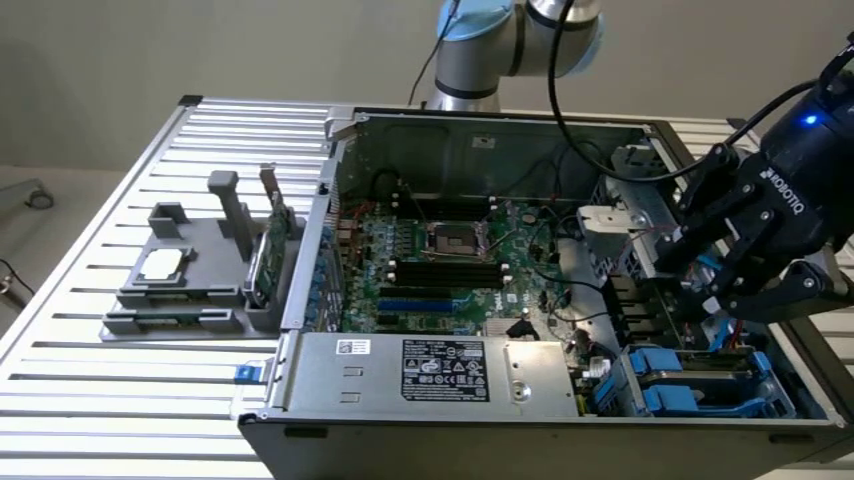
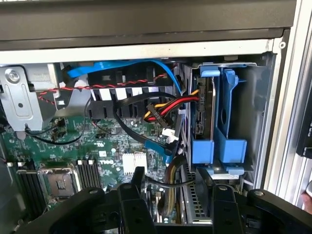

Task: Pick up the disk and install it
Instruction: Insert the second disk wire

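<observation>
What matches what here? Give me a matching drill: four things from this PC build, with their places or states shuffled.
Things:
1. end effector
2. disk
3. green circuit card
4. power supply

Places or states:
a. standing in the grey fixture outside the case
b. open, empty, over the case's side on the exterior view's right
c. sitting in the blue bay
d. labelled silver box along the case's near wall

Pairs: 1-b, 2-c, 3-a, 4-d

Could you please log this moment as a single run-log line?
gripper: open, empty | position: above case, near drive bay | disk: in blue carrier in bay | contact: none
</observation>
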`<action>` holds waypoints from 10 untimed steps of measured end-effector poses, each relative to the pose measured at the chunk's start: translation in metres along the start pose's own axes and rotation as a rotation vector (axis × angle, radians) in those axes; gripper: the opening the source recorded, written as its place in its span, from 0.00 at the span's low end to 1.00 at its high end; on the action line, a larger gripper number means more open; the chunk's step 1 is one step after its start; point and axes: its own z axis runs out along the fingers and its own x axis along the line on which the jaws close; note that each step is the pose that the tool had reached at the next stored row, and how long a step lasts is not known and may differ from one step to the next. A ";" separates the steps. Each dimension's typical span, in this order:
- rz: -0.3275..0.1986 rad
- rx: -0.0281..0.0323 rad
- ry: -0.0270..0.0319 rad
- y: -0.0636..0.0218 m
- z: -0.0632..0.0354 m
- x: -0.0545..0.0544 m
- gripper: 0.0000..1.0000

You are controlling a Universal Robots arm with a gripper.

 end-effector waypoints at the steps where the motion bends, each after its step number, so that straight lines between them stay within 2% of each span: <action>1: 0.001 -0.0093 -0.0034 0.0000 0.0001 0.000 0.54; 3: 0.002 -0.0275 -0.0110 -0.0001 0.0003 0.002 0.54; 5: 0.003 -0.0397 -0.0173 -0.0009 0.0005 0.004 0.52; 6: 0.004 -0.0433 -0.0195 -0.0024 0.0009 0.005 0.52; 7: 0.004 -0.0464 -0.0217 -0.0042 0.0013 0.006 0.45; 10: 0.006 -0.0552 -0.0286 -0.0089 0.0024 0.007 0.45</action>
